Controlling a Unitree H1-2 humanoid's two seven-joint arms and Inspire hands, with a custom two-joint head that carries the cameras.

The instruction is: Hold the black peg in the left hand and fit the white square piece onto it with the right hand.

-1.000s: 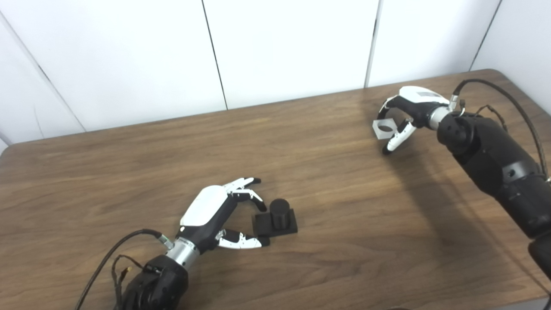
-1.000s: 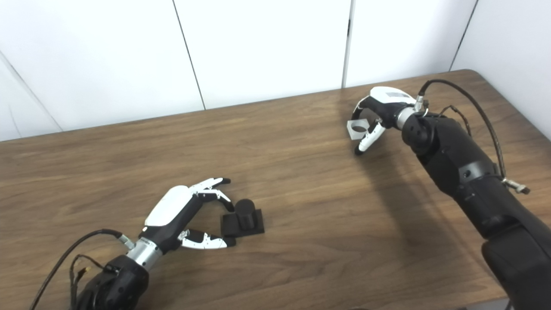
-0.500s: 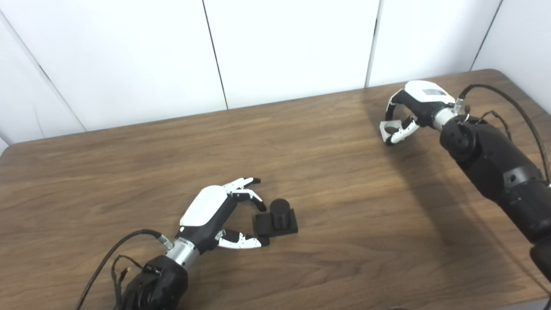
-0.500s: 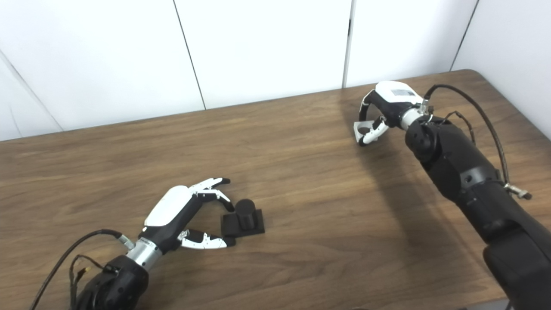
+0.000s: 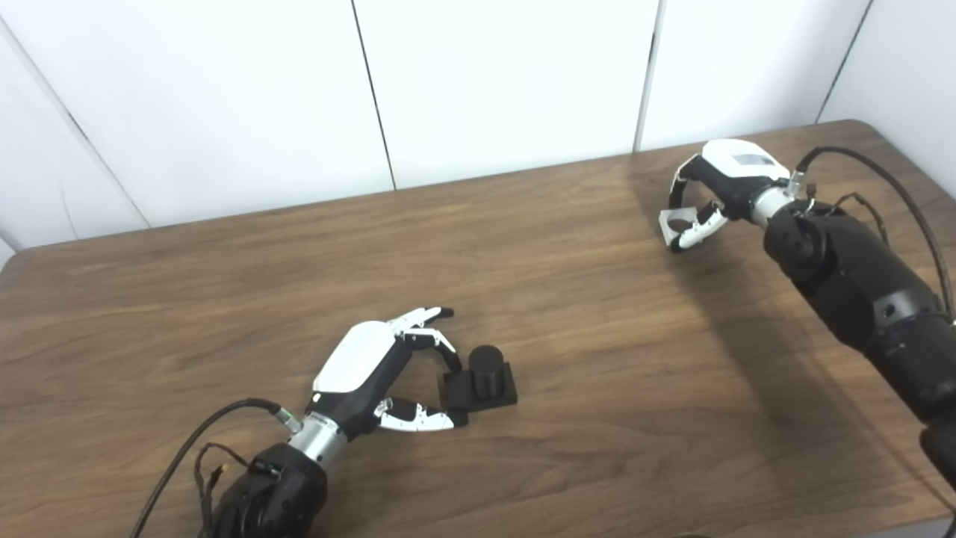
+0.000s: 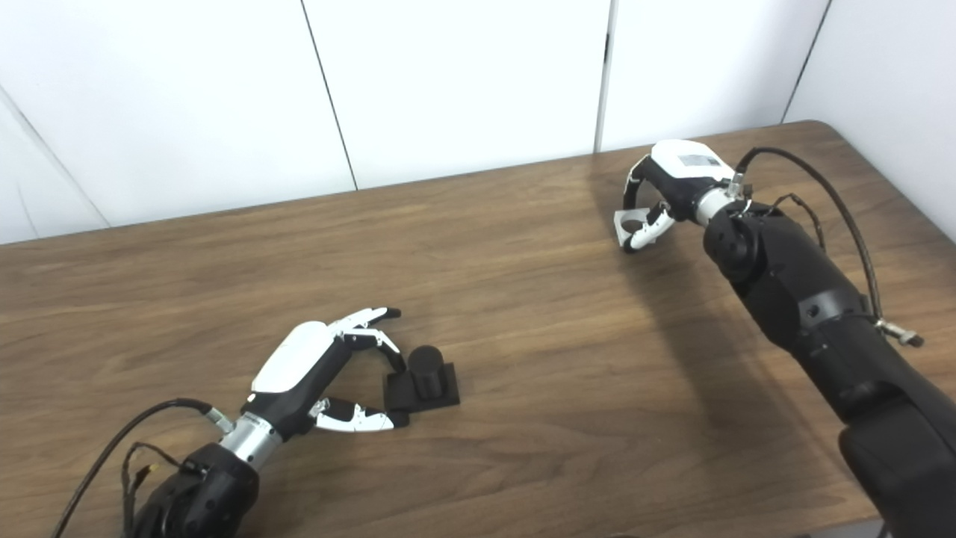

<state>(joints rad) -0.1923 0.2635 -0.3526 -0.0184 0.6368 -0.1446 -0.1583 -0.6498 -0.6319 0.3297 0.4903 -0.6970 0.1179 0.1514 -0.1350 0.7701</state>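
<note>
Standing beside the table [image 5: 224, 299], I see the left hand [image 5: 366, 366] lying low on the wood with its fingers spread apart. The black peg [image 5: 484, 370] stands upright on its square black base at the fingertips. One upper finger [image 5: 448, 357] reaches to the near edge of the base, and the thumb [image 5: 418, 420] lies along the wood below the base corner, touching it. The hand is not closed on the upright peg itself, but I judge that it holds the base between finger and thumb, ready to keep it from sliding when the other piece comes down.

Far from there, near the back right part of the table, the right hand [image 5: 709, 194] is curled around the white square piece [image 5: 676, 224]. This piece sits between the bent fingers above and the thumb below, and its round hole is partly visible. The piece looks pinched at its edges, I think so that the hole stays free for the peg. Whether it rests on the wood or is a little above it, I cannot tell.

To my judgement the fitting is not yet begun: the peg and the white piece are well apart. The left hand need only keep its hold steady, and the right must carry the piece across and turn the hole downward over the peg.
</note>
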